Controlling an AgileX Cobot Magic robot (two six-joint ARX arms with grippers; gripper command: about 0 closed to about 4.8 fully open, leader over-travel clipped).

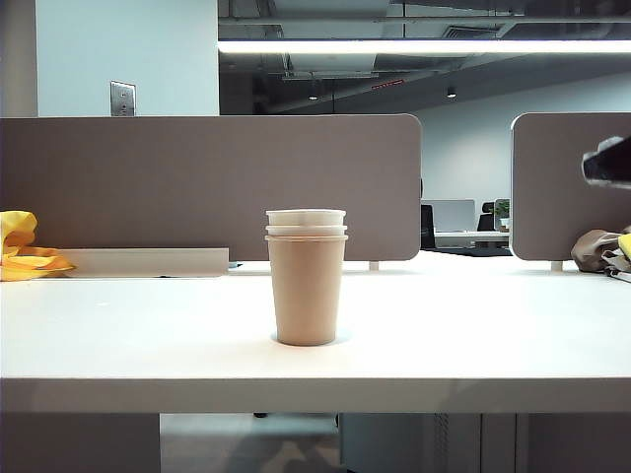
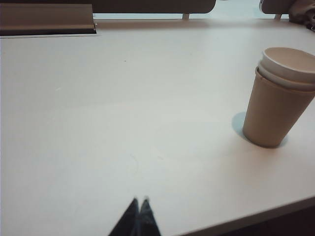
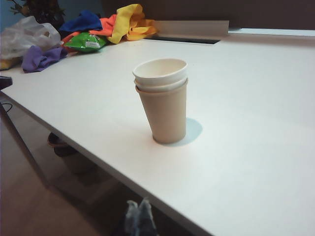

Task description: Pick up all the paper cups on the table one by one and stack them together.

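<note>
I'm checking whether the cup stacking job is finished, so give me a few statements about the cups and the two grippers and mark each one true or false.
1. The paper cups stand nested in one upright stack on the table. True.
2. The tan-brown cup is on the outside at the bottom, with white rims showing above it. True.
3. The left gripper is shut on the stack. False: it is shut on nothing and sits apart from the cups, near the table's front edge.
4. The right gripper has its fingers spread wide. False: they are closed together, off the table edge.
5. A single cup lies tipped over beside the stack. False: no loose cup is visible in any view.
</note>
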